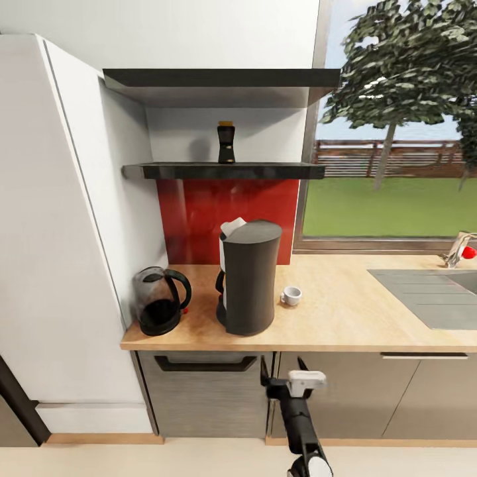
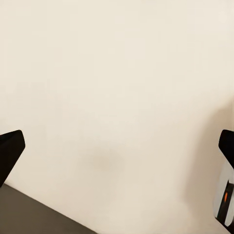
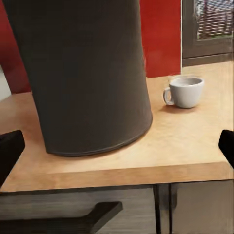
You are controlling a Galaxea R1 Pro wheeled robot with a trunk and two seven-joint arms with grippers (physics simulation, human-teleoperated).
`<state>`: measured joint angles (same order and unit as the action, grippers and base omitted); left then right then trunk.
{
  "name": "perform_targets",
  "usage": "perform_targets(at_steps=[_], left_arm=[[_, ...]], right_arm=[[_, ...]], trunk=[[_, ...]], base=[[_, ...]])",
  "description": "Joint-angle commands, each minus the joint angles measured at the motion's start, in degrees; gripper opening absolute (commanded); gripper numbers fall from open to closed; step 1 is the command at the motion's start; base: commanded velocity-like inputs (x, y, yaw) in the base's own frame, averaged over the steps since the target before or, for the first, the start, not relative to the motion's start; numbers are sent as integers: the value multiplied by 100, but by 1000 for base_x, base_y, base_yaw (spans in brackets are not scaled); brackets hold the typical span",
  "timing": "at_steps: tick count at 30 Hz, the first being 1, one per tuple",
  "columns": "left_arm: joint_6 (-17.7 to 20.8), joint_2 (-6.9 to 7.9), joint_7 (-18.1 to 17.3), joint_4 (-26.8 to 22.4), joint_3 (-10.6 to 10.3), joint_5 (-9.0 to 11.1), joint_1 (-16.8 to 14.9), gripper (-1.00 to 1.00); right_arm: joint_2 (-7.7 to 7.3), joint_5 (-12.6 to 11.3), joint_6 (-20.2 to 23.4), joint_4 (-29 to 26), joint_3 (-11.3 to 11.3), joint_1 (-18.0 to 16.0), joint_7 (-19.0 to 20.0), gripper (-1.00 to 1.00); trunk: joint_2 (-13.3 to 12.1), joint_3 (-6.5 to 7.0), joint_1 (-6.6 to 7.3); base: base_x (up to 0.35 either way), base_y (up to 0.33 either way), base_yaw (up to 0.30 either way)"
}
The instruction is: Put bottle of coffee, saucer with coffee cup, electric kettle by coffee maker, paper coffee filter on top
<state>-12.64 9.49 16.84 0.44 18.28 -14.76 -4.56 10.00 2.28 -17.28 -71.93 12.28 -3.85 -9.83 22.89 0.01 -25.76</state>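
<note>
Low before the light wood-grain kitchen countertop (image 1: 344,318), right gripper (image 3: 117,146) with fingers spread wide and empty; straight ahead, tall charcoal coffee maker (image 3: 83,73), tiny white coffee cup (image 3: 185,91) just beyond on the right-hand side. Well above, on the thin black kitchen shelf (image 1: 232,171), slim dark bottle of coffee (image 1: 226,142); left of the maker, smoky glass electric kettle (image 1: 160,299). Left gripper (image 2: 117,151) likewise spread, facing a plain cream surface.

The coffee maker (image 3: 83,73), just ahead of the right end effector (image 3: 117,146), is cut off at the top in the right wrist view, and only the end effector's dark fingertips (image 3: 9,151) enter at the edges. Beyond it, the cup (image 3: 185,91) stands in plain view on the countertop. The counter (image 1: 344,318) runs out of frame past the sink (image 1: 430,295).
</note>
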Motion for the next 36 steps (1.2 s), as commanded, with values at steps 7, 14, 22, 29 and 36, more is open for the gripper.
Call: perform_targets(at_steps=[7, 14, 22, 29, 36], left_arm=[[-19, -23, 13, 1, 38, -69, -1, 100], [-28, -29, -8, 0, 35, -85, -1, 100], [-28, -26, 20, -16, 35, -88, -1, 100], [-31, -29, 14, -8, 38, -88, -1, 100], [-24, -49, 6, 15, 52, -72, -1, 100]], right_arm=[[0, 34, 869, -1232, 1271, -280, -1404, 100], [0, 13, 1987, -1442, 1750, -1967, -2286, 100], [0, 1, 2218, -1481, 1766, -2747, -2531, 100], [0, -14, 2221, -1450, 1761, -3306, -2534, 100], [0, -391, 2453, -1045, 1740, -4518, -2536, 100]], trunk=[[3, -3, -2], [3, -3, -2], [3, -3, -2], [3, -3, -2], [3, -3, -2]], base=[[0, 0, 0], [0, 0, 0], [-97, 0, 0], [-23, 0, 0], [0, 0, 0]])
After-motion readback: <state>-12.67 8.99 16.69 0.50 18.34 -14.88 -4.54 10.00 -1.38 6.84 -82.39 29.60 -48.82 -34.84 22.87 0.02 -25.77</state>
